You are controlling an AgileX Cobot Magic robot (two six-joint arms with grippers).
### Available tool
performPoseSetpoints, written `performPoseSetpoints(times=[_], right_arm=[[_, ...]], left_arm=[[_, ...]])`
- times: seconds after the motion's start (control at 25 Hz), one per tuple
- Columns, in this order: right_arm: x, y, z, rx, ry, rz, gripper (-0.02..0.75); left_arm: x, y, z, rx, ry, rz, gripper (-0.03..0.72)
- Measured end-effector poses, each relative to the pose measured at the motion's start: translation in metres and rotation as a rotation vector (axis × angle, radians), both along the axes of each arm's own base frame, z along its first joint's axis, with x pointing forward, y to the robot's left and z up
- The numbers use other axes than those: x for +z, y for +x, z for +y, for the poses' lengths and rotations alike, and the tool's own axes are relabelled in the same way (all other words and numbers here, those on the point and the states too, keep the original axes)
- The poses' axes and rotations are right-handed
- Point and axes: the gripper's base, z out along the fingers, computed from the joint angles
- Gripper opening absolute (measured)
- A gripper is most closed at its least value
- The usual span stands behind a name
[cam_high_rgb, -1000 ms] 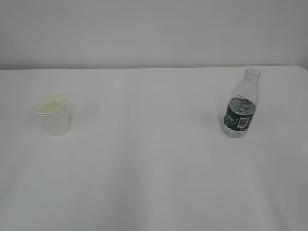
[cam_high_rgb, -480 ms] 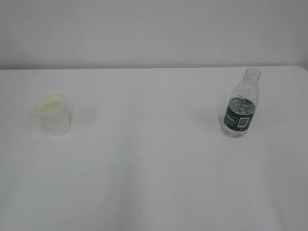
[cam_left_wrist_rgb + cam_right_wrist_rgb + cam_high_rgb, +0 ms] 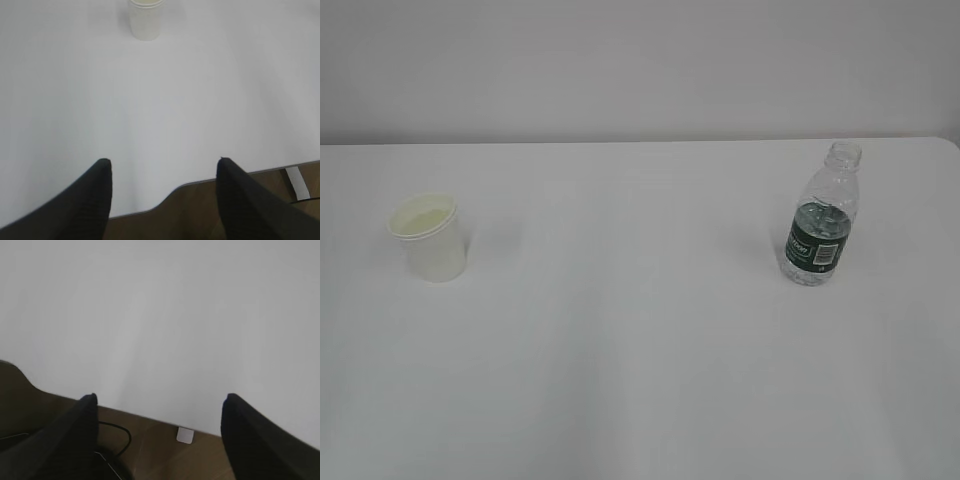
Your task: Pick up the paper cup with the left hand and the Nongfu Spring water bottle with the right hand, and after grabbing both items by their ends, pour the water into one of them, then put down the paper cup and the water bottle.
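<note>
White table (image 3: 640,350): one paper cup (image 3: 429,237), one Nongfu Spring water bottle (image 3: 822,216).

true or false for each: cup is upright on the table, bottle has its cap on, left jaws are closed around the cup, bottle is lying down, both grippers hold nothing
1. The cup stands upright on the table. True.
2. The bottle has its cap on. False: its neck is open, no cap.
3. The left gripper is closed around the cup. False: its jaws stand apart, well short of the cup.
4. The bottle is lying down. False: it stands upright.
5. Both grippers hold nothing. True: the right gripper is also open and empty.
</note>
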Motion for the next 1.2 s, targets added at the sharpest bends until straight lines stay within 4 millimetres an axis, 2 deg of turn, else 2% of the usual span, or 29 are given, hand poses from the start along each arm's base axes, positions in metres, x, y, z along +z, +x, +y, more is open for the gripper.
performPoseSetpoints(times=[0.36,0.64,0.8,1.2], right_arm=[[-0.004,0.001,0.0,0.0,-0.003,0.01,0.579],[-0.004,0.001,0.0,-0.001,-0.001,0.008,0.579],[-0.003,-0.001,0.0,0.0,0.003,0.0,0.579],[0.0,-0.033,-0.008,0.0,0.06,-0.221,0.575]], left_arm=[[-0.002,-0.001,0.0,-0.001,0.001,-0.006,0.453],[-0.001,-0.025,0.005,-0.001,-0.029,-0.162,0.451],[-0.001,-0.026,0.005,-0.001,-0.03,-0.168,0.45],[-0.001,-0.026,0.005,-0.001,-0.03,-0.168,0.45]])
